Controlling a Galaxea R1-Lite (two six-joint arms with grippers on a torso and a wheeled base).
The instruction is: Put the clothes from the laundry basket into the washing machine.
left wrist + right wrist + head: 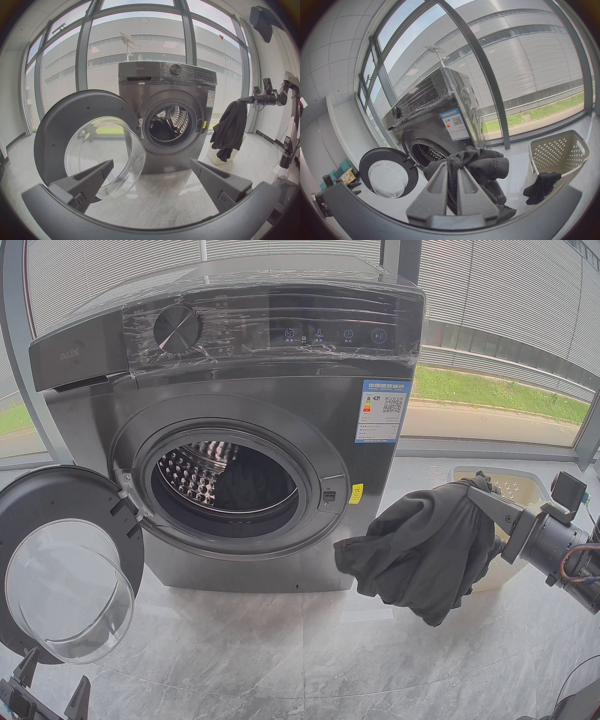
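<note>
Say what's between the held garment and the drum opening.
Head view: only the washer's front panel lies between garment and drum opening; nothing loose.

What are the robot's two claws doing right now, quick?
Left gripper: open, holding nothing.
Right gripper: closed on a dark garment.

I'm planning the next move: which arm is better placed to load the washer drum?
Right. The right gripper is shut on the dark garment, held up near the basket beside the open washer. The left gripper sits open and empty, low by the door.
</note>
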